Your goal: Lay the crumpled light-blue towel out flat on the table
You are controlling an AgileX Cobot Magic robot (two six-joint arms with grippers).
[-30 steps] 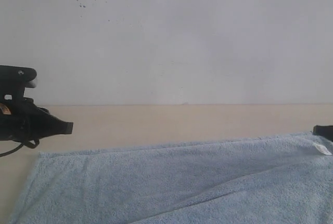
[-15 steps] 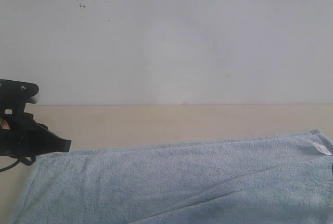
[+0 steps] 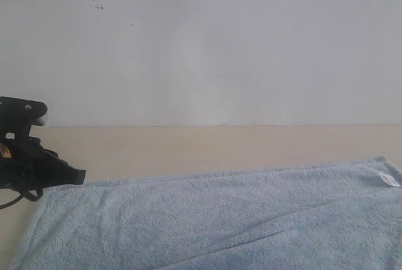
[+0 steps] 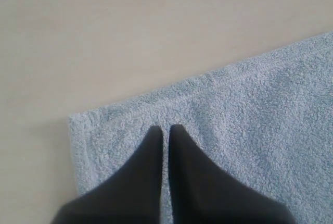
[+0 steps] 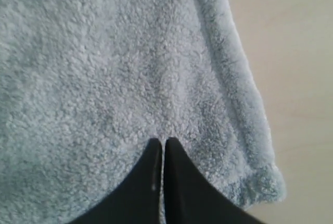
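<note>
Towel (image 3: 213,220) spread on table (image 3: 188,144), left gripper (image 4: 165,128) closed over its corner, right gripper (image 5: 161,140) closed over its edge

Towel (image 3: 207,220) runs off the bottom edge (tag (image 3: 389,179) illegible)

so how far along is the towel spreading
Mostly done: the towel lies open on the table, far hem straight, both far corners out. In hand: the left gripper and right gripper are shut, each near a corner; neither visibly pinches cloth. Remaining: one shallow crease runs across the near part, and the near edge is out of view.
</note>
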